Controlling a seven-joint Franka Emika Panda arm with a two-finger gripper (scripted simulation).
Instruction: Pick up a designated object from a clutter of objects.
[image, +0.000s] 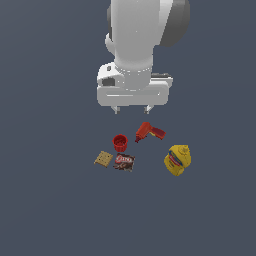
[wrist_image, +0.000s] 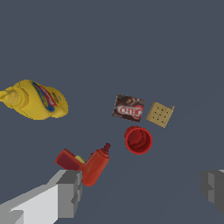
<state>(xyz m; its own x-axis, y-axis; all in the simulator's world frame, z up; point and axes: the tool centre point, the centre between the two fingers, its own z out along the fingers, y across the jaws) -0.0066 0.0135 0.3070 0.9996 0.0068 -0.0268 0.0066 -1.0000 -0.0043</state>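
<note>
The fingers (image: 132, 109) are wide and empty above the drill (image: 148, 132), probably to fit around it, away from the cup (image: 120, 142).

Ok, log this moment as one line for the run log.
phase: approach | gripper: open, empty, above clutter | target: drill on floor, untouched | nearest: cup, apart from drill | grasp: not yet
</note>
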